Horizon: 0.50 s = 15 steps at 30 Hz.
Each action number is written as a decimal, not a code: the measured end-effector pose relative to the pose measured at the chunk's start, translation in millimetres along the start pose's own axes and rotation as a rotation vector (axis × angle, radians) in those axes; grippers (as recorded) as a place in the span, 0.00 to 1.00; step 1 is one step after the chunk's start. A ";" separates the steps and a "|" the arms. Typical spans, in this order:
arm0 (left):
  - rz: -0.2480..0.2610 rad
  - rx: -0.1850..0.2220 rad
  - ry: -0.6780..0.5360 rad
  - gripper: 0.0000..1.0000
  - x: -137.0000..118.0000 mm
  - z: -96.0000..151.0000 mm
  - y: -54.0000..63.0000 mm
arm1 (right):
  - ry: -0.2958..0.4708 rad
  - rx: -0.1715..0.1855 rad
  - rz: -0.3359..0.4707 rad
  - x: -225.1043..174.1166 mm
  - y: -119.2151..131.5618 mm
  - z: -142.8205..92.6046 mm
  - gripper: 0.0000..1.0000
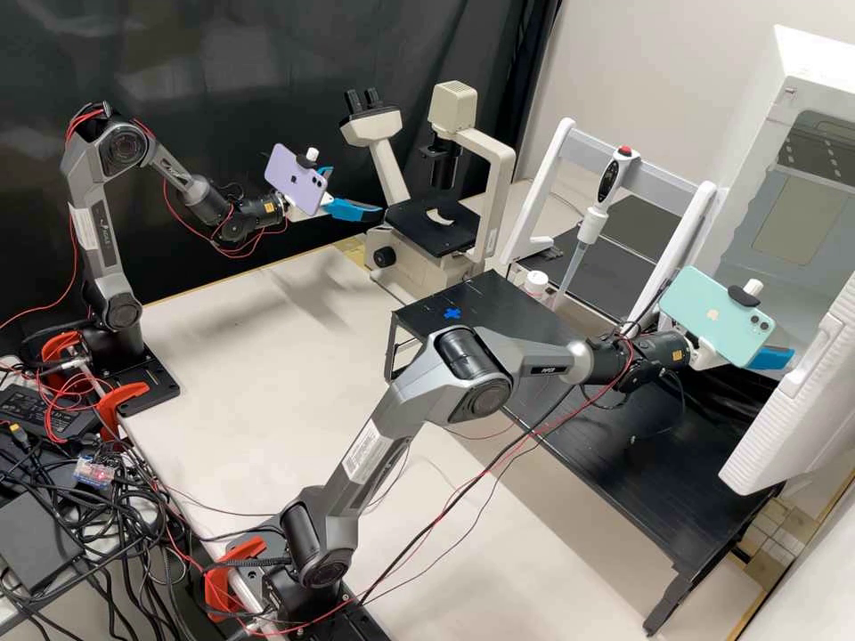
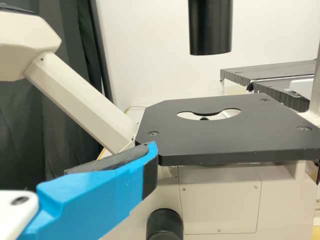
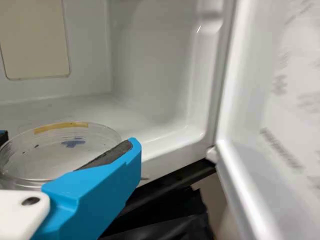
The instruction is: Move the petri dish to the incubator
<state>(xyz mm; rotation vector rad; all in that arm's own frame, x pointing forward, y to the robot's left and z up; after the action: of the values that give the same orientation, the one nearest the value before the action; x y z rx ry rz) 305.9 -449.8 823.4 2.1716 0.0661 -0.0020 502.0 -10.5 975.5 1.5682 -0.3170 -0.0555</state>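
The right gripper (image 3: 69,141) is grasping the dish (image 3: 56,157) at the open incubator (image 3: 152,65); the left gripper (image 1: 356,191) is spread. Placing seems in hand: next, set it inside gently, then release.

In the high view, a black curtain (image 1: 232,53) hangs behind the pale tabletop (image 1: 240,356), its edge meeting a plain off-white wall (image 1: 677,44). A black, ridged-topped table (image 1: 614,481) stands on legs, with beige tiles (image 1: 788,534) near one end, and soft shadows fall across the pale tabletop.
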 end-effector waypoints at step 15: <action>0.000 0.000 0.000 1.00 0.0 0.0 0.0 | -0.008 -0.022 0.040 33.8 -8.1 -1.8 1.00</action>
<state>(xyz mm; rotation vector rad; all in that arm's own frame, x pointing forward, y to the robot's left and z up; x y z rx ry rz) 305.9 -449.8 823.4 2.1716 0.0661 -0.0020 536.1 -16.8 973.1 1.5400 -0.3528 -0.0341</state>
